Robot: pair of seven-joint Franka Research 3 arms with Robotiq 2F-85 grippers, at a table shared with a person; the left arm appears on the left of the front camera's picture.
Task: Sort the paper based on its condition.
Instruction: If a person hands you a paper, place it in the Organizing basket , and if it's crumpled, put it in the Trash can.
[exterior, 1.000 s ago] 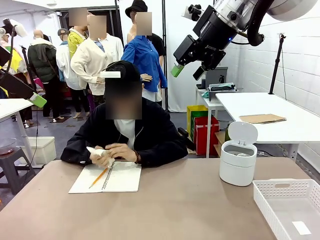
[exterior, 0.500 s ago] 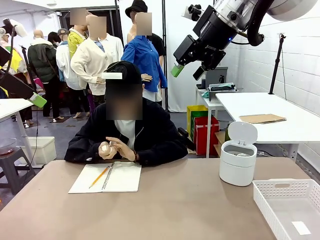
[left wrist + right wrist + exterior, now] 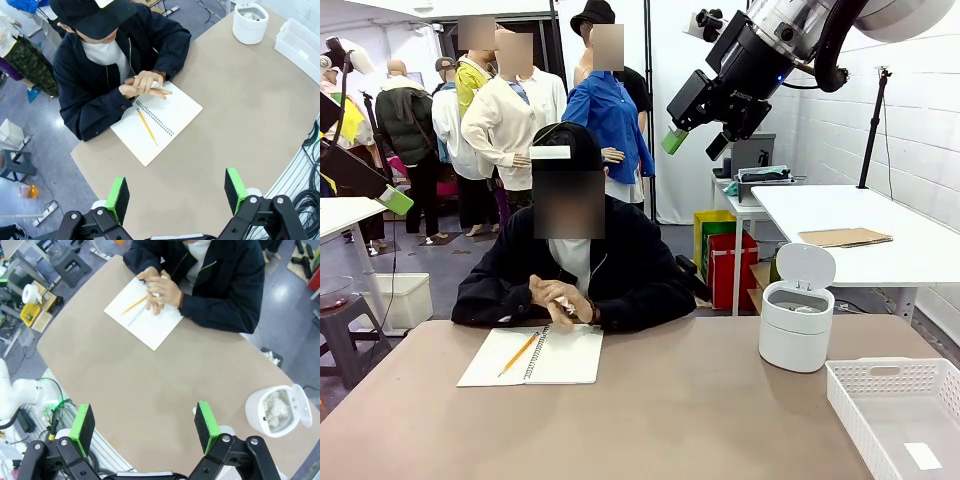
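Note:
The paper (image 3: 156, 85) is a small white wad pressed between the person's hands (image 3: 558, 298) above the top edge of the notebook; only slivers of it show (image 3: 163, 278). My left gripper (image 3: 176, 196) hangs open high over the near side of the table, nothing between its green pads. One of its pads (image 3: 395, 200) shows at the far left of the front view. My right gripper (image 3: 144, 422) is also open and empty, held high above the table, and appears at the top of the front view (image 3: 695, 143).
A spiral notebook (image 3: 535, 355) lies open before the person with a pencil (image 3: 520, 352) on it. A white lidded bin (image 3: 795, 325) stands open at the right with crumpled paper inside (image 3: 274, 410). A white basket (image 3: 895, 400) at the near right holds a flat slip (image 3: 923, 456).
The person's hands lifted the wad off the notebook, rolled it at chest height, then lowered and closed over it. Neither arm has moved.

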